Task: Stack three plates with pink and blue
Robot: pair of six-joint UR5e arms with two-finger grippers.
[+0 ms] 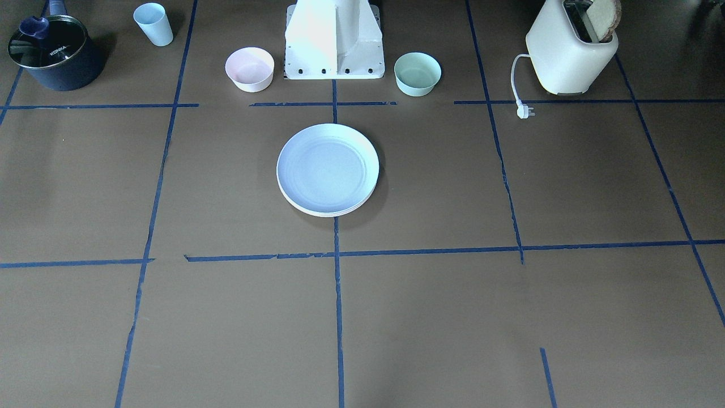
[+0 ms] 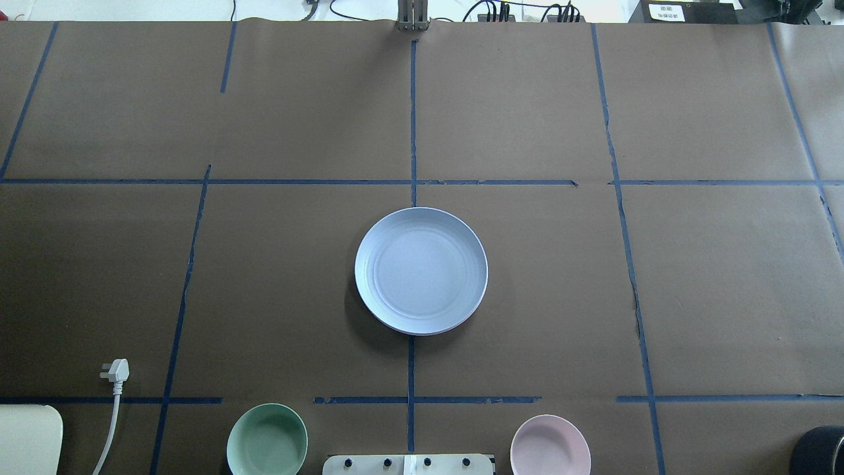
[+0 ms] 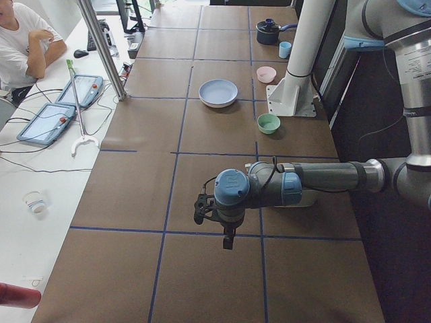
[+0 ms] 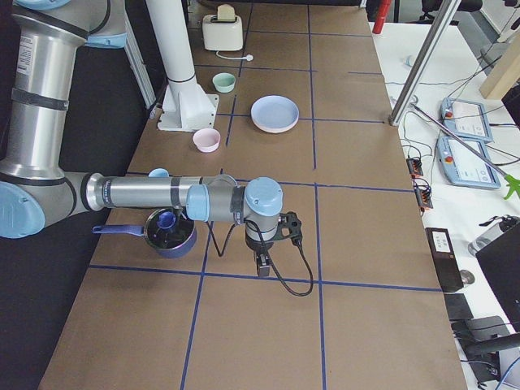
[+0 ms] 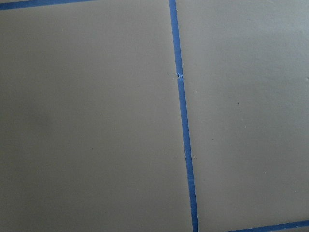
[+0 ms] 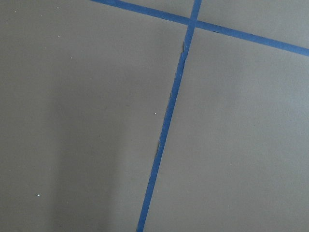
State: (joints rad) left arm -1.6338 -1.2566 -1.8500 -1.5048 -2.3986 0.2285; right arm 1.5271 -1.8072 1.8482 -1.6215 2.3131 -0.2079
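Plates (image 1: 327, 170) stacked together, pale blue one topmost

Bare brown paper-covered tabletop (image 1: 453, 317) is stretching on every side of the stack of round matte plates (image 1: 327, 170), leaving its rim open. On the stack's robot side, a small pale pink bowl (image 1: 250, 68), white metal pedestal (image 1: 334, 42) and small mint-green bowl (image 1: 417, 73) are standing well apart from it; a cream toaster (image 1: 571, 51), dark lidded saucepan (image 1: 55, 52) and pale blue cup (image 1: 153, 24) are sitting farther out.
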